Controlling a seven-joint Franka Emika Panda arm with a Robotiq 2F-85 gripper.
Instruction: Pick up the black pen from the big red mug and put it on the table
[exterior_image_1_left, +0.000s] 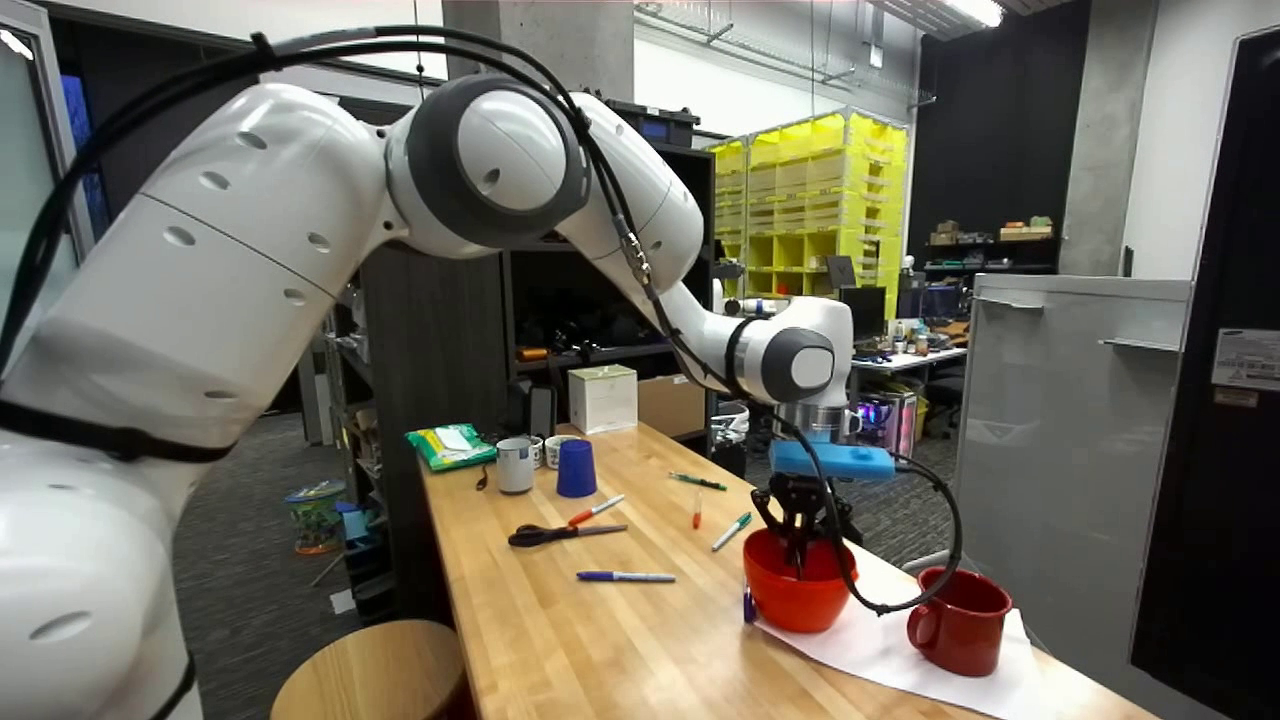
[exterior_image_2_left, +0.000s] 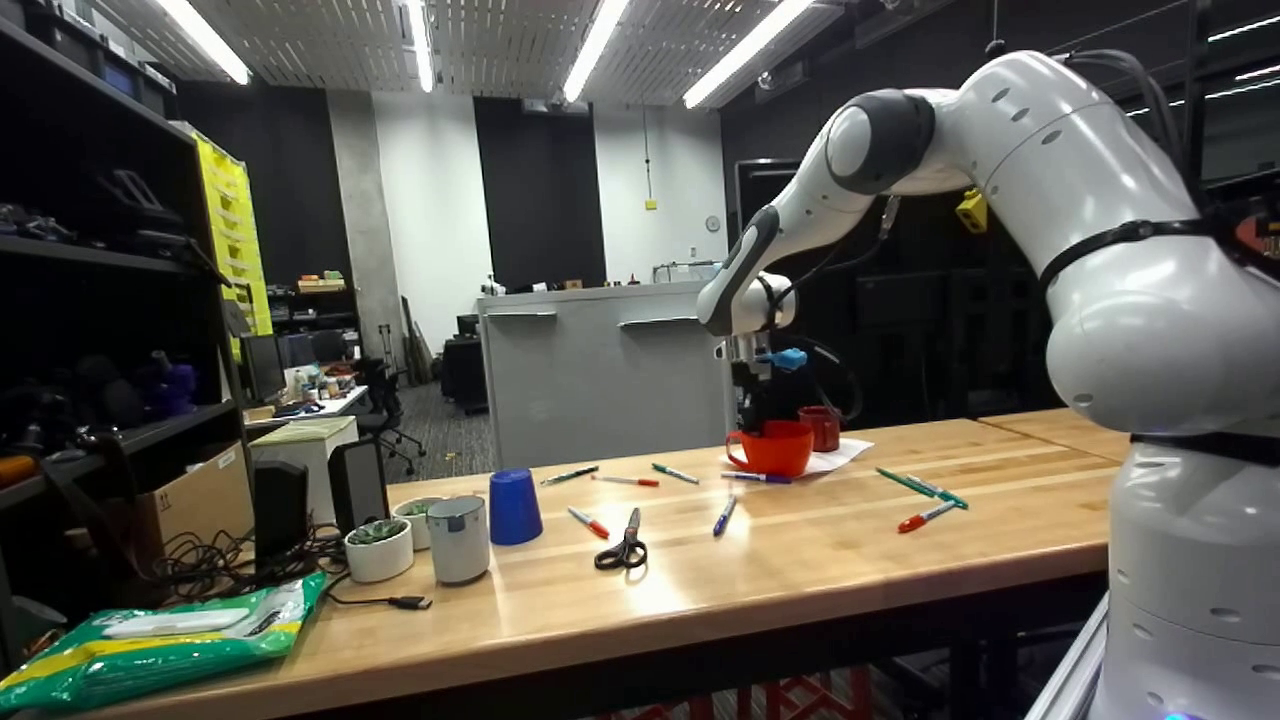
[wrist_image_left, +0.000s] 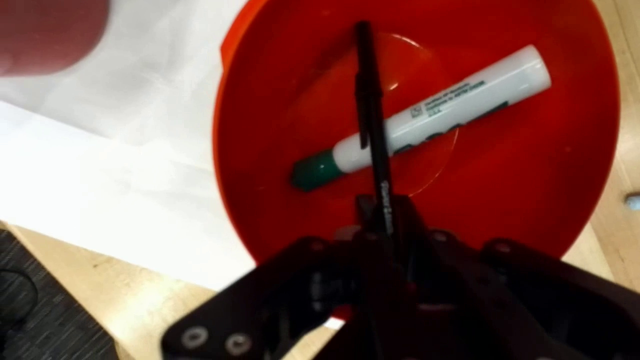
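The big red mug (exterior_image_1_left: 800, 605) stands on the wooden table (exterior_image_1_left: 610, 650) and also shows in an exterior view (exterior_image_2_left: 778, 455). My gripper (exterior_image_1_left: 797, 560) points down into its mouth. In the wrist view the black pen (wrist_image_left: 370, 105) lies across a white marker with a green cap (wrist_image_left: 450, 107) inside the mug (wrist_image_left: 565, 150). My fingertips (wrist_image_left: 382, 207) are closed around the near part of the pen, with its far end sticking out ahead. The pen's near end is hidden among the dark fingers. The pen cannot be made out in the exterior views.
A darker red mug (exterior_image_1_left: 965, 625) stands on white paper (exterior_image_1_left: 890, 670) beside the big mug. A purple-blue pen (exterior_image_1_left: 748, 606) lies against the big mug's side. Several pens, scissors (exterior_image_1_left: 560, 534) and an upturned blue cup (exterior_image_1_left: 576, 468) are further along the table.
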